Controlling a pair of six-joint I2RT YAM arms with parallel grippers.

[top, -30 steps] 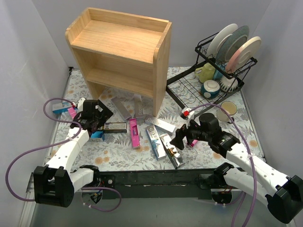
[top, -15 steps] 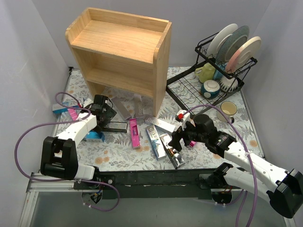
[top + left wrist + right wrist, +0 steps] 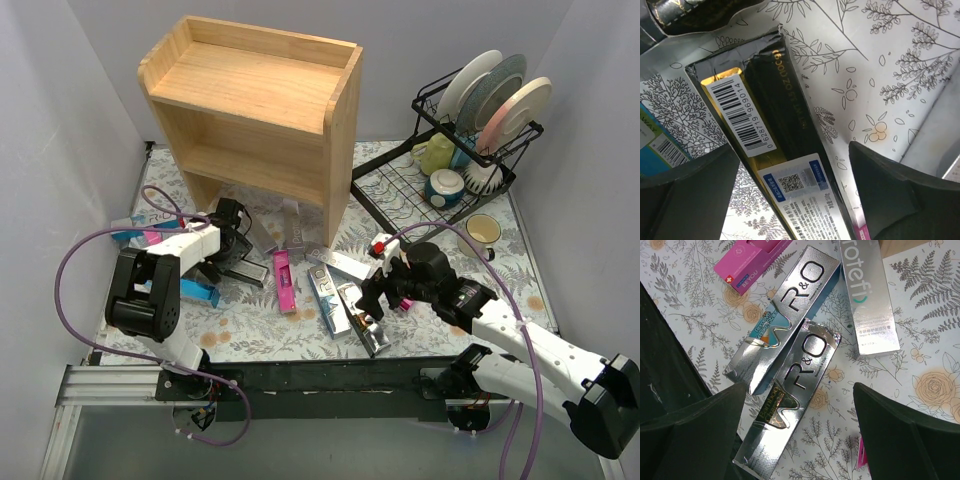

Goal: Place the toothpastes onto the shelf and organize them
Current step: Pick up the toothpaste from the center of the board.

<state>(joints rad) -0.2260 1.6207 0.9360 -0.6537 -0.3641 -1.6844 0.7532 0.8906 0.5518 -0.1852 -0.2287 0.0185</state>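
1. Toothpaste boxes (image 3: 328,298): long, narrow cardboard, lying flat and scattered on the leaf-print surface (image 3: 250,335), in front of the light wooden two-level shelf (image 3: 250,90).
2. Black-and-gold box (image 3: 765,130): barcode label, white sticker with a square code and small print. Lies between the fingers of the left claw (image 3: 790,200). Claw spread wide, a gap showing on its right side, nothing gripped.
3. Two silver boxes (image 3: 790,310) with large "R&O" letters, side by side and touching; one with a blue patch, the other black-gold. Silver-grey box (image 3: 870,300) just beside them, pink box (image 3: 752,260) near.
4. Right claw (image 3: 800,430): released, fingers wide, above the silver pair.
5. Hard to make out: black-and-gold box cut off at the bottom edge of the left wrist view. Blue box (image 3: 205,292) partly under the left arm. Grey box (image 3: 293,228) at the shelf's foot dim. Fine print unreadable.
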